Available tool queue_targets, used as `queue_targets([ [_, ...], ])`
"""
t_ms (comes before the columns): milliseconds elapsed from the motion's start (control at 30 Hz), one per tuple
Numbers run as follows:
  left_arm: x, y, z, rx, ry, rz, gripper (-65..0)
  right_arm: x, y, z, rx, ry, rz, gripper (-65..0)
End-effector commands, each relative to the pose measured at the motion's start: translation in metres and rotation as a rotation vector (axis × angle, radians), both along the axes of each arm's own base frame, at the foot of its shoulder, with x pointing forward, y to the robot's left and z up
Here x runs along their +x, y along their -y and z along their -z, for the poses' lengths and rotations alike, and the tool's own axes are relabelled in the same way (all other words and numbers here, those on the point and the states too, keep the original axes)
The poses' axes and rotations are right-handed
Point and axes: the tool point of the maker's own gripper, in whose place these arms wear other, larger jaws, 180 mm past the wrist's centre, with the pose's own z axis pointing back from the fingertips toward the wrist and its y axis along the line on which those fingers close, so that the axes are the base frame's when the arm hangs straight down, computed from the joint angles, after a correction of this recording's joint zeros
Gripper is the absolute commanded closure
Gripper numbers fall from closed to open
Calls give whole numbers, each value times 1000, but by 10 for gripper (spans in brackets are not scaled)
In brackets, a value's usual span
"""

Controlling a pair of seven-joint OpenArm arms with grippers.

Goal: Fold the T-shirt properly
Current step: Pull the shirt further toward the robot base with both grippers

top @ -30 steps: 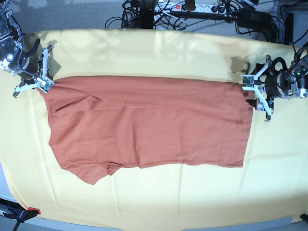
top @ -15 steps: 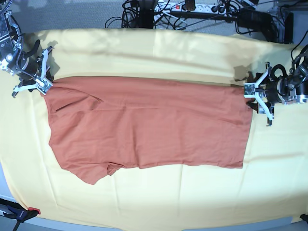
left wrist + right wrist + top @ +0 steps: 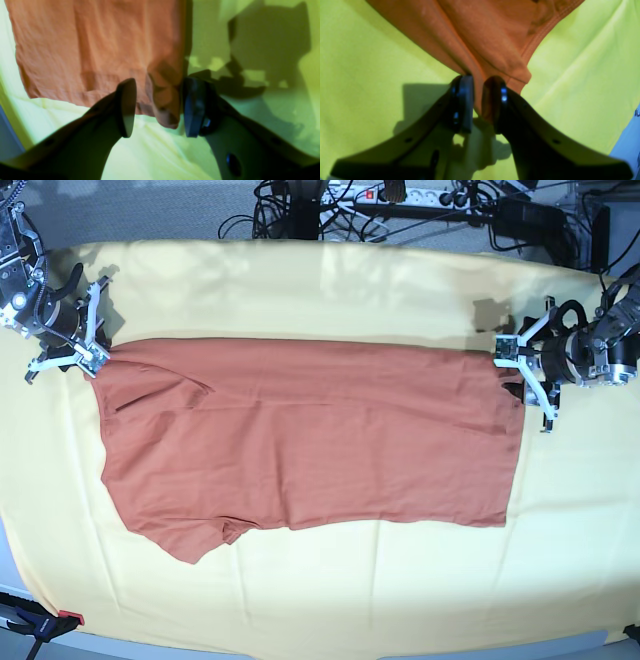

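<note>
- The big pale yellow cloth (image 3: pixel 300 290) covers the worktop, and everything else lies on it.
- The soft rust-orange T-shirt (image 3: pixel 310 435) lies spread out in the middle of the yellow cloth. It looks already folded once the long way, so it makes a wide strip. One short sleeve (image 3: pixel 195 535) pokes out at the near edge.
- The step in hand looks like taking hold of the two far corners of the strip, one arm at each end, ready for the next fold.
- The right claw (image 3: pixel 477 105) sits at the corner on the sleeve end. Its two jaws stand close together with a pinch of orange cloth between them. It seems to have that corner, though the grip does not look tight.
- The left claw (image 3: pixel 156 107) sits at the other far corner. Its jaws stand wide apart. A small bunched bit of the shirt's hem (image 3: pixel 165 110) hangs in the gap, next to one jaw, but nothing squeezes it.
- Next, the left claw likely needs to close on its corner. Then both arms could lift together and carry the far edge over, keeping the cloth flat and even.
</note>
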Motion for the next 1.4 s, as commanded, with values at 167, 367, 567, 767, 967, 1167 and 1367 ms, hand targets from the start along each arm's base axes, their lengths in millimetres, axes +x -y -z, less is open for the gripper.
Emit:
queue_targets([
  [167,10,-14,-9,15,27,-28,-262,2,7,-4,-25,-1,-6,-166],
  [367,10,-14,-9,15,27,-27,0,4,9,-5,-32,11,6,-64],
  [567,10,-15,-10,20,28,-26,0,4,14,-8,-71,10,24,0],
  [767,7,-26,-19,55,35,-16,0,-3,16,-17,-164,-37,1,0],
  [967,-11,-21,-37,56,-8,39,0,-8,27,-34,-216,-81,-18,0],
  [1167,-23,-18,-49,50,-36,63,0,-24,43,-40,-257,-200,9,0],
  [1367,-36,-8,-61,-8,-76,55,0,-35,42,-38,-242,-264,28,0],
])
